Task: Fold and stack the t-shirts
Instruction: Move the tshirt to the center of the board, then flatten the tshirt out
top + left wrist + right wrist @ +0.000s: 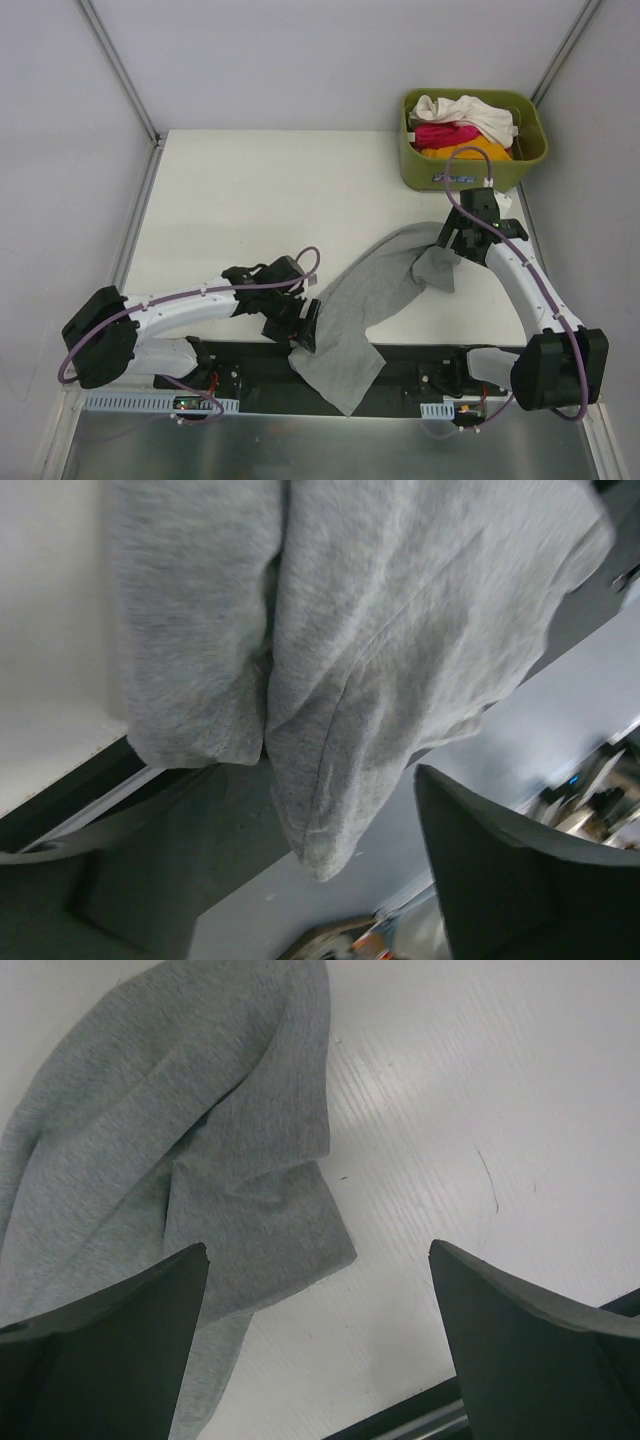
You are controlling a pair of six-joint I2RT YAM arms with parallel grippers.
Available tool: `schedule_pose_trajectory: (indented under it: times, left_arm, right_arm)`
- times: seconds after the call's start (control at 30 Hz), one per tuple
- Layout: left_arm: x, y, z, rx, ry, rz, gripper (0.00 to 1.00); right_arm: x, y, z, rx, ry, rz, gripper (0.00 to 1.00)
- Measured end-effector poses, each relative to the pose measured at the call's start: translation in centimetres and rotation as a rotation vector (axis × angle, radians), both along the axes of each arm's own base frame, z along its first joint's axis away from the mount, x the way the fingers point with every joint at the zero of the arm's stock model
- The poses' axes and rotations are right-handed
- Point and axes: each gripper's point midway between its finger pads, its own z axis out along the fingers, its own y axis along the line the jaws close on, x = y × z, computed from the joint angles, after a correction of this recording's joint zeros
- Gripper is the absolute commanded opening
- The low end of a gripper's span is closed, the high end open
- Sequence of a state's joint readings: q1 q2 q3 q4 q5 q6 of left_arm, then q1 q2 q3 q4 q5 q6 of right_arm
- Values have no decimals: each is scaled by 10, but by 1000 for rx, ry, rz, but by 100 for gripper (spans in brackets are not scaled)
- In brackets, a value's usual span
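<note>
**Limp grey shirt sprawling across the desk, both claws released**

The grey t-shirt [375,295] is lying in a crumpled diagonal band on the desk [250,200], running from about 3 o'clock down to 6 o'clock, where its lower end is drooping over the near edge. The left claw [300,322] is hovering at that lower end, at the cloth's 9 o'clock side, its jaws spread and pinching nothing. The right claw [455,238] is hanging over the upper end, also spread wide and empty.

The cloth is looking light, soft and floppy. It is likely to sag and bunch, so each claw should be pinching a hem or corner, not the bulk.

The cream t-shirt [465,112], magenta t-shirt [440,133] and orange t-shirt [465,152] are waiting in the green bin [470,172] at 1 o'clock.
</note>
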State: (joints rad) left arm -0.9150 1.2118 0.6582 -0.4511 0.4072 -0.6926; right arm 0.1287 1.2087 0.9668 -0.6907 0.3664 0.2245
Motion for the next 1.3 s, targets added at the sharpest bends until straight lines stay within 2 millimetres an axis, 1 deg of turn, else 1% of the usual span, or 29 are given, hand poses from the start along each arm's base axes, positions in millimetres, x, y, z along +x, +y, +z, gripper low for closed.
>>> schedule_pose_trajectory:
  times: [0.03, 0.07, 0.13, 0.2, 0.27, 0.33, 0.37, 0.4, 0.47, 0.53, 0.63, 0.7, 0.77, 0.8, 0.83, 0.87, 0.9, 0.93, 1.03, 1.1, 1.17, 1.2, 1.3]
  left_arm:
    - [-8, -2, -3, 11, 24, -22, 34]
    - [-14, -4, -7, 23, 45, -40, 24]
    - [-25, -5, -13, 47, 87, -66, 0]
    - [-28, -4, -16, 63, 109, -75, 0]
    - [-28, -5, -16, 66, 109, -77, 0]
    - [-21, -6, -12, 73, 84, -67, 0]
    - [-14, -7, -9, 81, 64, -53, 0]
    - [-2, -7, -4, 89, 37, -32, 0]
    - [40, -4, 7, 91, -37, 65, 0]
    - [91, 6, 17, 112, -133, 188, 0]
    - [178, 34, 35, 178, -257, 378, 0]
    - [233, 47, 47, 206, -322, 452, 1]
    - [274, 52, 53, 218, -357, 478, 30]
    - [288, 51, 54, 212, -368, 475, 51]
    - [303, 51, 53, 208, -379, 472, 84]
    - [313, 51, 52, 205, -388, 469, 95]
    - [318, 52, 49, 207, -391, 470, 99]
    - [318, 55, 47, 214, -383, 475, 99]
    - [310, 67, 42, 250, -373, 488, 99]
    - [299, 78, 38, 269, -364, 504, 99]
    - [281, 96, 33, 288, -337, 536, 99]
    - [274, 106, 31, 299, -322, 556, 96]
    - [259, 143, 19, 326, -262, 661, 90]
  right_arm:
    - [-1, 1, -1, 3, 5, 2, 97]
    - [-2, 1, -3, 5, 9, 4, 96]
    - [-3, 1, -4, 7, 13, 6, 97]
    - [-3, 1, -4, 6, 13, 6, 97]
    - [-3, 1, -4, 5, 13, 8, 97]
    - [-3, 1, -4, 4, 14, 8, 97]
    - [-3, 1, -4, 4, 14, 9, 97]
    - [-3, 0, -4, 3, 14, 9, 97]
    - [-3, 0, -4, 4, 13, 9, 97]
    - [-3, -1, -3, 2, 12, 13, 97]
    - [-4, -1, -3, 1, 13, 16, 97]
    - [-4, 0, -3, 3, 14, 18, 97]
    - [-4, 0, -3, 3, 15, 18, 97]
    - [-4, 0, -3, 3, 15, 18, 97]
    - [-4, 0, -3, 5, 15, 18, 97]
    - [-4, 0, -3, 8, 15, 20, 97]
    - [-4, 1, -3, 12, 13, 22, 97]
    - [-5, 2, -2, 17, 11, 25, 97]
    - [-7, 3, -2, 24, 6, 28, 97]
    - [-10, 4, -4, 28, 15, 30, 97]
    - [-14, 5, -9, 36, 31, 34, 97]
    - [-17, 6, -13, 42, 42, 35, 97]
    - [-24, 9, -22, 60, 73, 41, 97]
